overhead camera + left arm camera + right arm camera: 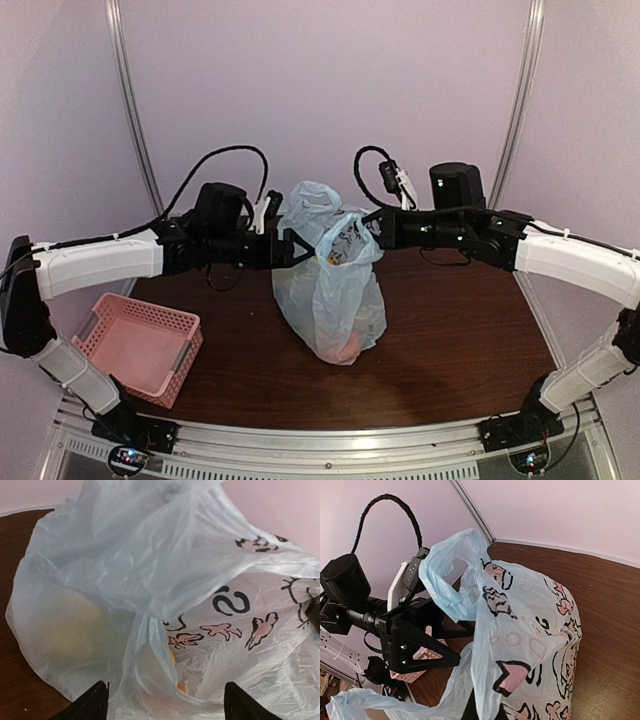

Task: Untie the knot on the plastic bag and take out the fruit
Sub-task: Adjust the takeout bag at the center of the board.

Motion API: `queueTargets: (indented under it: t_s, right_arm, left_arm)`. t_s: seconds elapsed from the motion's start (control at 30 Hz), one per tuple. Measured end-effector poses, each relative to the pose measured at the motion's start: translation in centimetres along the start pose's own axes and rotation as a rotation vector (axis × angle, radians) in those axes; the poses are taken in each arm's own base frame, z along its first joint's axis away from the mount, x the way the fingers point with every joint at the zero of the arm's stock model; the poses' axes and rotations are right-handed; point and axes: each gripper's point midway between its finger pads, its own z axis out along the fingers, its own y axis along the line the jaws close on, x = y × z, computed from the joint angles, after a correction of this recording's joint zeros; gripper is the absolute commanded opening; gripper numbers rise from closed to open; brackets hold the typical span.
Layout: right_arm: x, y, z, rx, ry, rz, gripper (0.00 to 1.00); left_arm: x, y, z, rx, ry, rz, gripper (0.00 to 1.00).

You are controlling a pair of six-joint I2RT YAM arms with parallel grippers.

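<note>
Pink basket (150, 313) sits at the table's (450, 340) front-left corner. Left gripper (303, 247) is spread wide, just beside the plastic bag (330, 300) at table centre, fruit (352, 345) inside. Right gripper (372, 226) is pressed together, pinching the bag's top.

The plastic bag (330, 290) is pale blue, printed black-and-pink.

The fruit (65, 627) shows only as dim yellow and orange shapes through the plastic bag (150, 555). The fingertips of the right gripper (372, 228) are buried in its folds.
</note>
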Motion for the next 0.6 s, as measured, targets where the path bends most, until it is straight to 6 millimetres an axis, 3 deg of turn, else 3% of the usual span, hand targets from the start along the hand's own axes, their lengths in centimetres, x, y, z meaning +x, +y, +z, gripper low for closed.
queueTargets:
  t_s: [0.2,0.47,0.6]
  right_arm:
    - [0.0,-0.1,0.0,0.008,-0.003,-0.001,0.0]
    - [0.2,-0.2,0.1,0.013,-0.001,-0.004,0.0]
    - [0.4,-0.4,0.1,0.02,0.004,-0.006,0.0]
  left_arm:
    - [0.9,1.4,1.6,-0.038,0.034,-0.016,0.82]
    - [-0.7,1.4,2.9,-0.058,0.009,-0.013,0.84]
    - [-0.5,2.1,3.9,-0.083,0.028,-0.017,0.76]
